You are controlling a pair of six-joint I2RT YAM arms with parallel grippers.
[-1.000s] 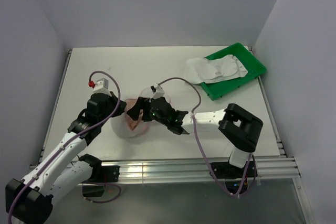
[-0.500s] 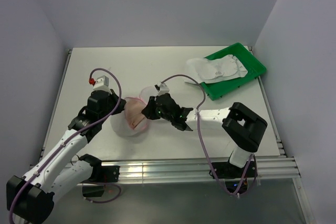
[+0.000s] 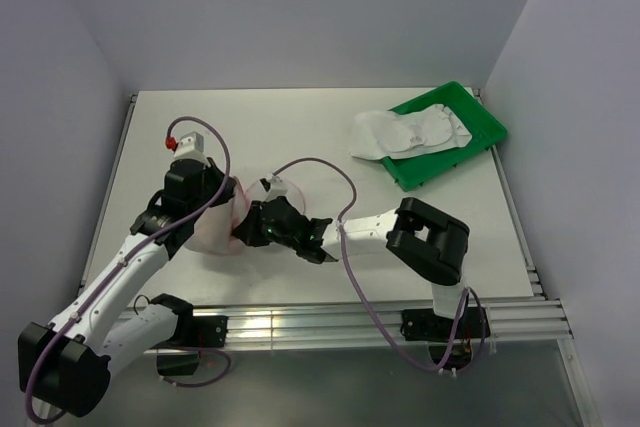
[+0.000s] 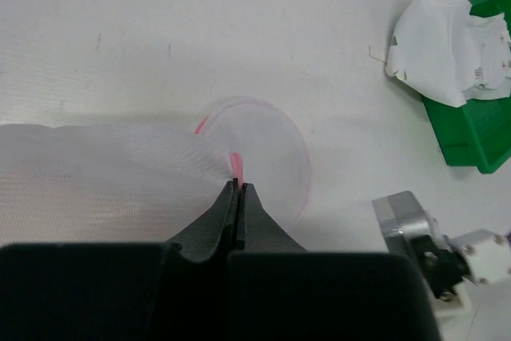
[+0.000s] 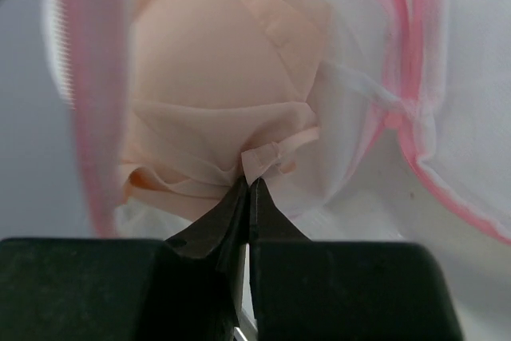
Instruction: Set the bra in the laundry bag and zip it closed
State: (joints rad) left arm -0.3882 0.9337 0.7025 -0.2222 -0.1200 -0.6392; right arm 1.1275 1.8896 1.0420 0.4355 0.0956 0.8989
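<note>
Right wrist: right hand (image 5: 247,184), spread a second ago, now pinches the bra (image 5: 215,77); left hand (image 4: 239,187) pinches the laundry bag (image 4: 96,173).

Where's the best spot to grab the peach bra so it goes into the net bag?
Probably the bunched fold at the near edge of the bra, coming in through the open mouth of the laundry bag. The cup is broad and smooth; that fold sticks out thin enough to pinch. The right gripper is shut on it there, and the left gripper holds the bag's pink rim.
</note>
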